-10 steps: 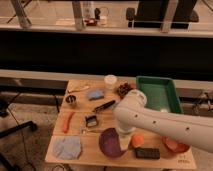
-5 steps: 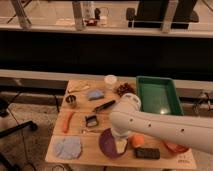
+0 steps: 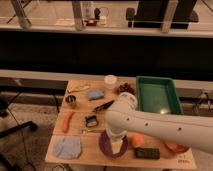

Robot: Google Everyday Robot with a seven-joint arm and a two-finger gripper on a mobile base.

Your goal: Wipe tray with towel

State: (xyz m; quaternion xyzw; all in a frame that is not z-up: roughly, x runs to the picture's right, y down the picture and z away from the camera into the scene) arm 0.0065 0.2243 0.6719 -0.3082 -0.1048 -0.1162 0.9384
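Note:
The green tray [image 3: 156, 95] sits at the back right of the wooden table [image 3: 82, 135], its bottom bare and shiny. The pale blue-grey towel [image 3: 68, 147] lies rumpled at the table's front left corner. My white arm [image 3: 160, 125] comes in from the lower right, bends above the middle of the table and points down. The gripper [image 3: 116, 145] hangs over the purple bowl [image 3: 106, 146], to the right of the towel and well in front of the tray. It is apart from both.
A blue folded pad [image 3: 95, 94], white cup [image 3: 110, 81], brown cluster [image 3: 126, 88] and metal cup [image 3: 71, 100] stand at the back. A carrot [image 3: 67, 121], black-handled tool [image 3: 102, 106], orange [image 3: 137, 140], black block [image 3: 146, 153] and orange dish [image 3: 175, 147] lie nearer the front.
The arm has shifted slightly left and forward, and its end has stayed at about the same height over the purple bowl. The towel and tray have not moved.

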